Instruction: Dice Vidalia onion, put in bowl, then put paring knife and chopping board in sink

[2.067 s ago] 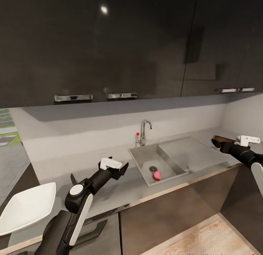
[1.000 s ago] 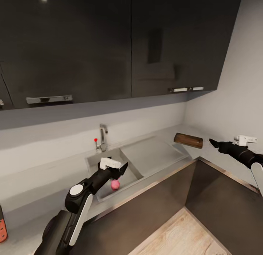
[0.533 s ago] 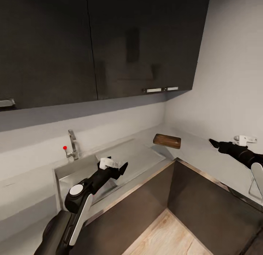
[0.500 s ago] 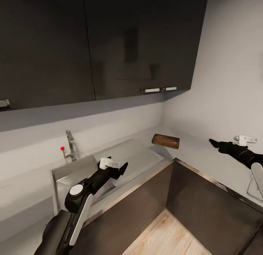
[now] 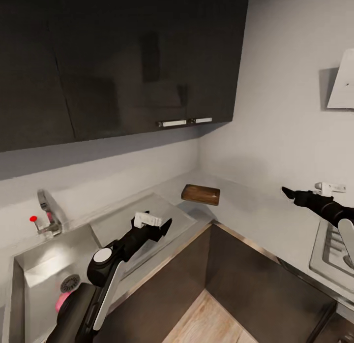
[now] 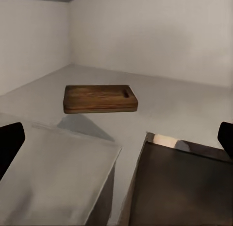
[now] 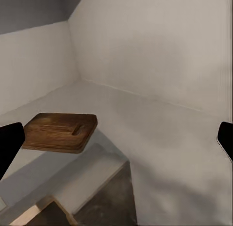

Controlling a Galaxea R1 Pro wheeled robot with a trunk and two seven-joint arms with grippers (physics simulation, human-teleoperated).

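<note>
The chopping board (image 5: 200,194) lies in the far corner of the worktop (image 5: 255,212). Both hands, left hand (image 5: 162,228) and right hand (image 5: 287,192), are wide and empty.

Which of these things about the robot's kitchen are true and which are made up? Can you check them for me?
1. The chopping board lies on the countertop in the corner. True.
2. The left gripper is holding the chopping board. False: it hangs open and empty over the drainboard, away from the board.
3. A pink round thing sits in the sink near the drain. True.
4. The chopping board is white. False: it is dark brown wood with a slot handle at one end.
5. The right gripper is gripping a knife. False: it is open and empty above the countertop.
6. The tap has a red dot. True.
</note>
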